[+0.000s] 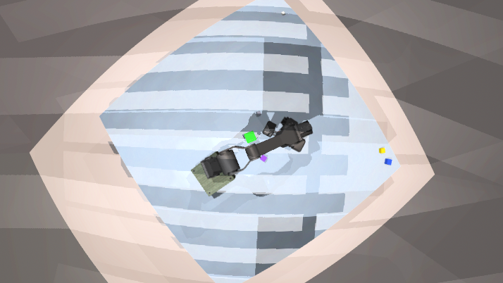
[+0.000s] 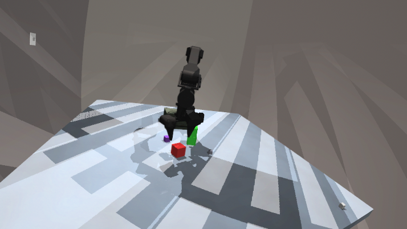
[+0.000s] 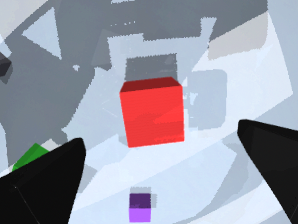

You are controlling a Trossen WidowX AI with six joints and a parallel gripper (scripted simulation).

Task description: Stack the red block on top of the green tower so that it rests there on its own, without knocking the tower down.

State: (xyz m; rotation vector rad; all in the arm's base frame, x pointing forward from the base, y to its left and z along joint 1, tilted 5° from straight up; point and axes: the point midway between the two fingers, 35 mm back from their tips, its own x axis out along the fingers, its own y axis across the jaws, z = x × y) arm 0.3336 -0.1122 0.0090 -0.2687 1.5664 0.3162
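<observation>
The red block [image 2: 178, 150] [image 3: 152, 117] rests on the table. In the wrist view it lies between and slightly beyond the fingertips in the picture; in the top view the arm hides it. The green tower [image 1: 250, 136] [image 2: 192, 139] [image 3: 32, 156] stands upright close by, partly behind a finger in the exterior view and mostly hidden by a finger in the wrist view. My gripper [image 2: 180, 138] [image 3: 162, 136] points down, wide open and empty, above the red block. The fingers touch neither the block nor, as far as I can tell, the tower.
A small purple cube [image 1: 263, 158] [image 2: 166, 138] [image 3: 140, 215] lies near the red block. A small grey cube [image 1: 258, 113] [image 2: 210, 152] lies beyond the tower. A yellow cube [image 1: 382, 150] and a blue cube [image 1: 388, 161] lie near one table corner, a white cube [image 1: 283, 13] [image 2: 342, 205] near another.
</observation>
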